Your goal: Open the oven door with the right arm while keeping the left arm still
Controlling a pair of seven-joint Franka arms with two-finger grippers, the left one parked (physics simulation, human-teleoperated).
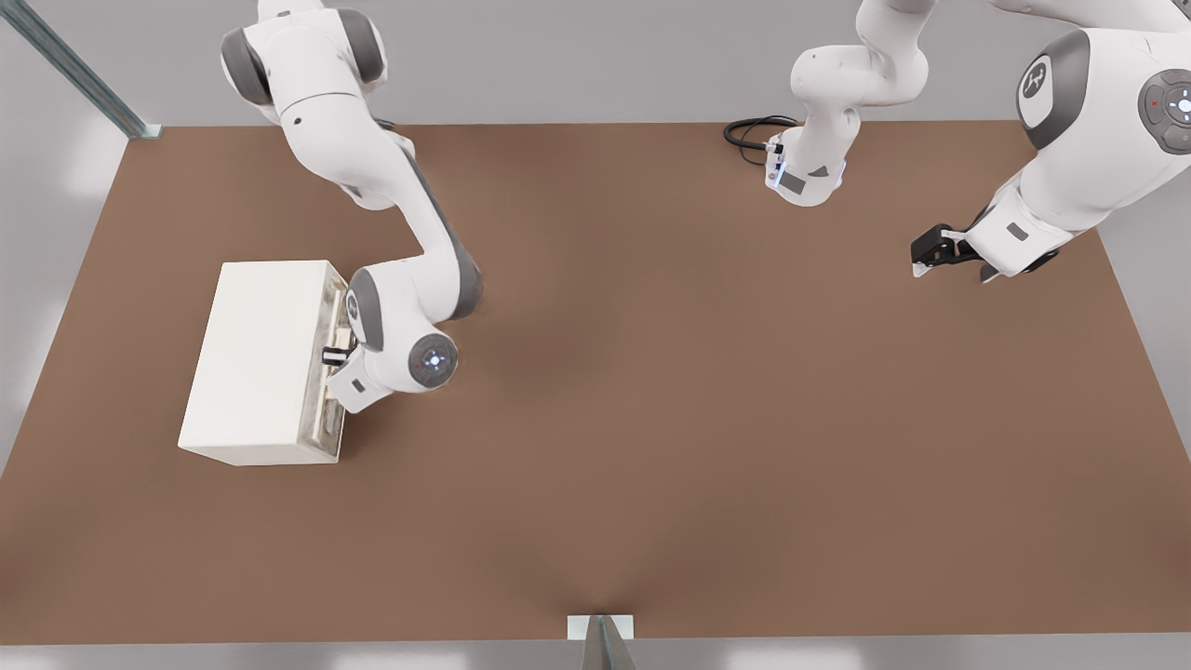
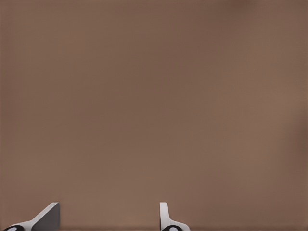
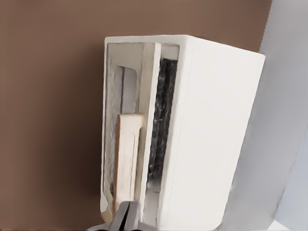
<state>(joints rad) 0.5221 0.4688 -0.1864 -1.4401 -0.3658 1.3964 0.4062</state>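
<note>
A flat, matte brown table top (image 1: 651, 419) fills most of the front view, a plain rectangular slab with pale grey floor showing past its edges. On it, toward the front view's left and about midway between the near and far edges, sits a cream-white box-shaped oven (image 1: 260, 358), resting flat on the surface. Its narrow front panel, the oven door (image 1: 330, 372), faces the front view's right. The working arm's small black two-finger gripper (image 1: 333, 355) is right at that door face. At the far edge, right of centre, a coiled black cable (image 1: 752, 133) lies on the brown surface.
</note>
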